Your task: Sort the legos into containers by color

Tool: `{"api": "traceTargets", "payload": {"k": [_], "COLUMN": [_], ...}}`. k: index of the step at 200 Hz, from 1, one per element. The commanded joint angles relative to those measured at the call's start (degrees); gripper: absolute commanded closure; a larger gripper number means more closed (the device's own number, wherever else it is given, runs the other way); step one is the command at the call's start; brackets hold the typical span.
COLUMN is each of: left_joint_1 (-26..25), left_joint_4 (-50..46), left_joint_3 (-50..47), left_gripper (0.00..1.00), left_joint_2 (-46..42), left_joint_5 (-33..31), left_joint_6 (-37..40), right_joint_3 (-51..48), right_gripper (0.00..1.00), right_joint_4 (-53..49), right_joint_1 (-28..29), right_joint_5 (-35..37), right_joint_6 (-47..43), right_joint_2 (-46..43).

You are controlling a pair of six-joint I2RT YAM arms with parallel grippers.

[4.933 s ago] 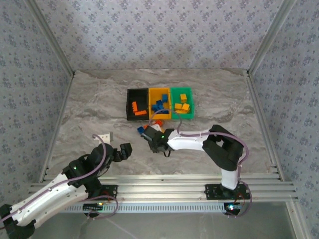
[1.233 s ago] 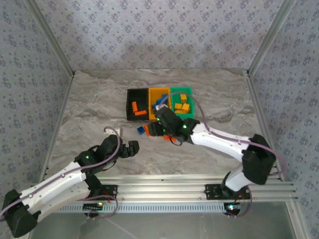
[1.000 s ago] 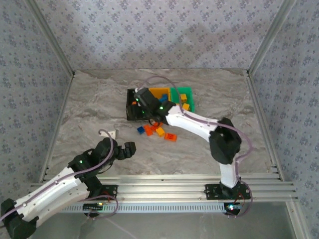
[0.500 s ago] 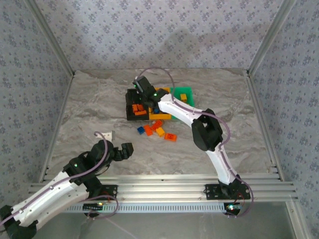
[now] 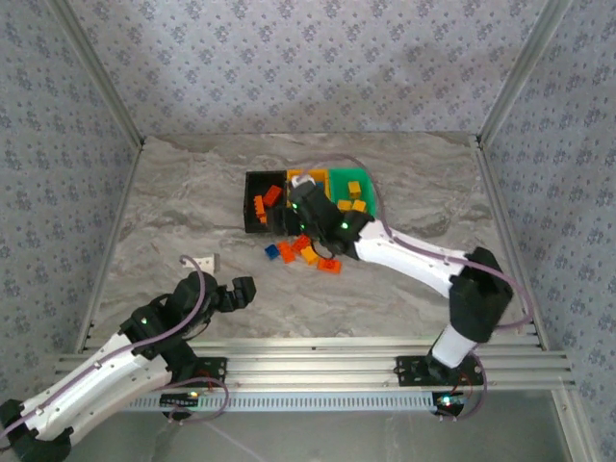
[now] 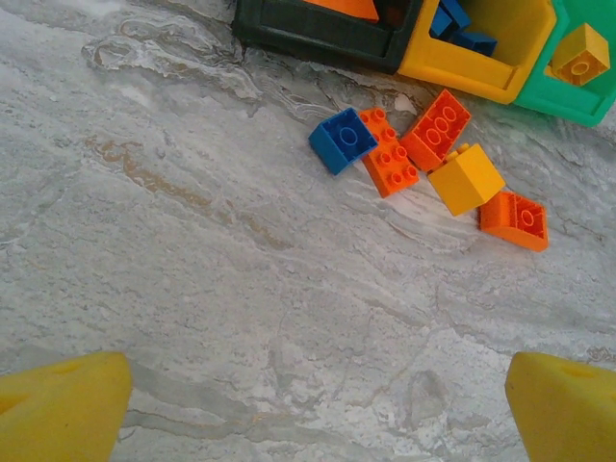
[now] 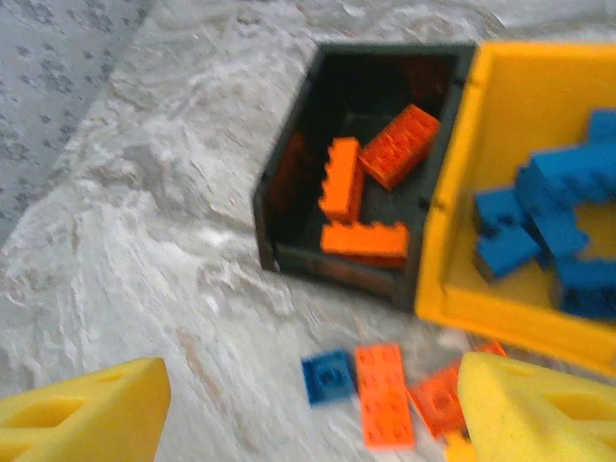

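Our right claw [image 7: 308, 399] is spread wide and empty mid-frame in the top view, over the near edge of the containers [image 5: 248, 204]. We judge it is placed to drop onto the loose legos [image 6: 423, 164] lying on the worktop [image 6: 192, 289] just below them. The left claw [image 6: 318, 404], equally wide and empty, hangs lower left, out of the way.

Top camera high at the near edge, looking down on the whole table [image 5: 173, 202]; both wrist cameras close, angled down, sharing the loose legos [image 6: 390, 166] and black bin [image 7: 272, 207]
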Motion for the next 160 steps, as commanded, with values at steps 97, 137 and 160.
{"api": "traceTargets", "payload": {"k": [97,137,160], "left_joint_1": [0.71,0.71,0.85], "left_joint_4": [1.50,1.72,1.70], "left_joint_3": [-0.49,-0.76,-0.87], "left_gripper": [0.01,0.01,0.01], "left_joint_2": [1.00,1.56,1.47], "left_joint_5": [-0.99,-0.90,-0.94], "left_joint_6": [-1.50,-1.65,-1.64], "right_joint_3": [-22.45,-19.39,-18.01], "right_gripper": [0.17,0.17,0.18], "right_joint_4": [0.14,-1.49,-4.50], "right_joint_1": [-3.71,-3.76,-3.85], "right_joint_5": [0.73,1.72,3.06], "right_joint_6": [6.73,6.79,8.29], "right_joint_2": [-1.01,3.59,5.89]}}
